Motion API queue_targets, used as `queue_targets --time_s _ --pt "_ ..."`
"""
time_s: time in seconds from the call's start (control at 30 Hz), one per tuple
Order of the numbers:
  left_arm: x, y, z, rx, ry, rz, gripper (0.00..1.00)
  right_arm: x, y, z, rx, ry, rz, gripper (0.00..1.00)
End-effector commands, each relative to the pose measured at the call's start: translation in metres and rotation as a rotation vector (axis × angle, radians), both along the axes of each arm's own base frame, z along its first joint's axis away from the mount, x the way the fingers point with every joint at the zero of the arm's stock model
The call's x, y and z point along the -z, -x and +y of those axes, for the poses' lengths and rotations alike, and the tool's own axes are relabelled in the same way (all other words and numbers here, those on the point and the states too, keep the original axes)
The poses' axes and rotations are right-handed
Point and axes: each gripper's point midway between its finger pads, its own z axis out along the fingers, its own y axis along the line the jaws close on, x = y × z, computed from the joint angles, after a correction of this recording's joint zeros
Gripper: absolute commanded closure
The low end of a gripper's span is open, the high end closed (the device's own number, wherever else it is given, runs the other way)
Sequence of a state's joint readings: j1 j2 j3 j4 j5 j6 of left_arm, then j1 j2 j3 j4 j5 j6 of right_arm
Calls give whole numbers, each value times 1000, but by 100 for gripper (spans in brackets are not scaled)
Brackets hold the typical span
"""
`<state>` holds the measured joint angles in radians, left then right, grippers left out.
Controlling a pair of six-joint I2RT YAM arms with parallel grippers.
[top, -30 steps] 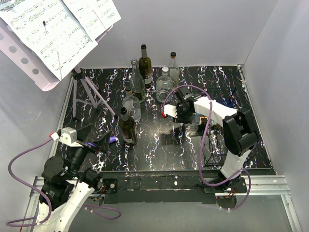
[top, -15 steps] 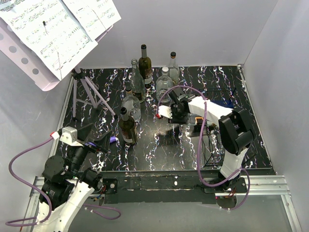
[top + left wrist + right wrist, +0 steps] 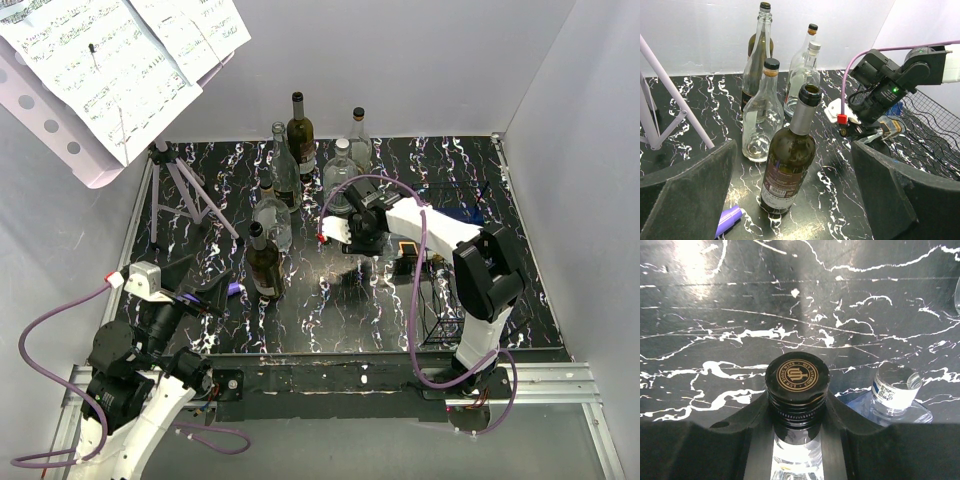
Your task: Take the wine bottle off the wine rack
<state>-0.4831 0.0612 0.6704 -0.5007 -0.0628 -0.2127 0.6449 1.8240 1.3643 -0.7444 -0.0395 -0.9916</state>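
My right gripper (image 3: 348,232) is shut on the neck of a clear wine bottle (image 3: 408,250) with a black screw cap (image 3: 797,379). It holds the bottle nearly level over the table, left of the black wire wine rack (image 3: 446,300). The left wrist view shows this gripper (image 3: 860,131), the bottle's orange-labelled body (image 3: 888,127) and the rack's grid side (image 3: 932,125). My left gripper (image 3: 205,290) is open and empty at the near left. Its pads (image 3: 690,195) stand wide, high and short of a dark upright bottle (image 3: 789,165) without touching it.
Several upright bottles stand at the back middle (image 3: 300,135), a clear one (image 3: 272,215) beside the dark one (image 3: 263,262). A purple music stand (image 3: 185,195) with sheet music fills the back left. A purple marker (image 3: 727,220) lies near my left pad. A small clear bottle (image 3: 892,390) lies beside the cap.
My right gripper has moved left and slightly back with the clear bottle, drawing it away from the rack. The left arm has not moved.
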Motion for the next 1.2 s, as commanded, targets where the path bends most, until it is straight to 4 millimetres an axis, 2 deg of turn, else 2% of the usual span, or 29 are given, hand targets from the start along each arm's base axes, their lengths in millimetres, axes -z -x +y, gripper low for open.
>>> queue_targets --time_s 0.0,0.33,0.67,1.17 --pt "-4 0 -2 11 -7 -2 2 -38 -3 21 -22 -56 -59 99" --pt "-5 1 -1 8 -3 -8 2 -47 8 38 -59 -66 -59 99" --pt "-5 2 0 4 -1 -11 2 -73 13 55 -86 -130 -93 99" --pt "-5 2 1 1 1 -13 2 -137 42 86 -108 -401 -124 99"
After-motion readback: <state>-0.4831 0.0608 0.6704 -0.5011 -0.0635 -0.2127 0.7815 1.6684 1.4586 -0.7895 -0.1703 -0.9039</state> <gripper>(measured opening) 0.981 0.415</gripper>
